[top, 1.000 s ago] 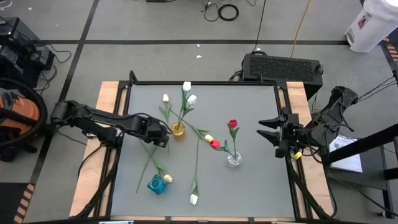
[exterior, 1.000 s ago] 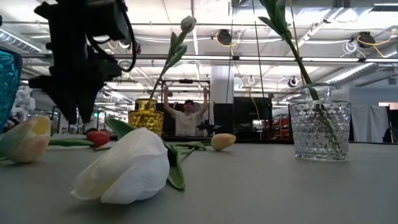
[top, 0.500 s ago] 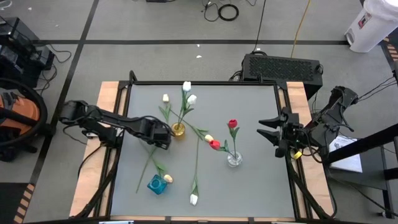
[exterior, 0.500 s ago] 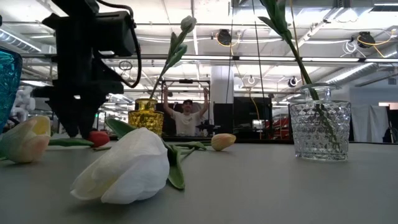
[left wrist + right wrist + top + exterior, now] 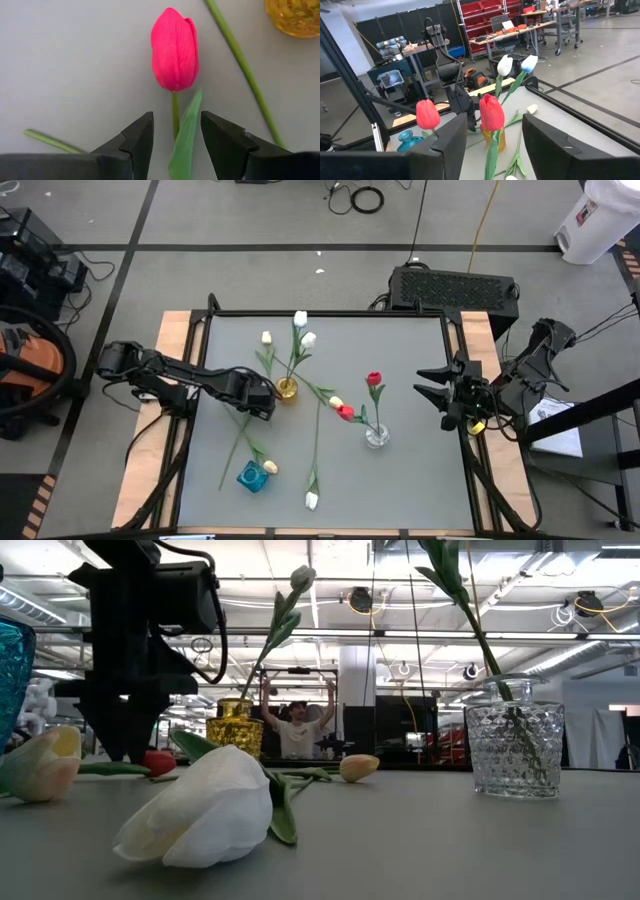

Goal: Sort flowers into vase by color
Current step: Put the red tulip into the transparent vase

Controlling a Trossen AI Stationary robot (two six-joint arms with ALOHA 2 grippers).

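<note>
A red-pink flower lies flat on the table, its head (image 5: 174, 49) toward the gold vase (image 5: 297, 15). My left gripper (image 5: 176, 140) points straight down over it and is open. One finger stands on each side of the thin stem (image 5: 174, 117) and leaf, just behind the head. In the high view the gripper (image 5: 258, 402) hides the head. In the low view the head (image 5: 157, 762) shows beside the fingers. My right gripper (image 5: 440, 395) waits open, raised at the table's right edge.
The gold vase (image 5: 287, 388) holds white flowers. A clear vase (image 5: 376, 436) holds two red ones. A blue vase (image 5: 252, 476) stands near the front left beside a yellow flower (image 5: 270, 467). More flowers (image 5: 312, 500) lie loose on the table. A person (image 5: 297, 730) stands far behind.
My left gripper has come down toward the red-pink flower on the table, still open, and then kept still. The flowers and vases have stayed where they were.
</note>
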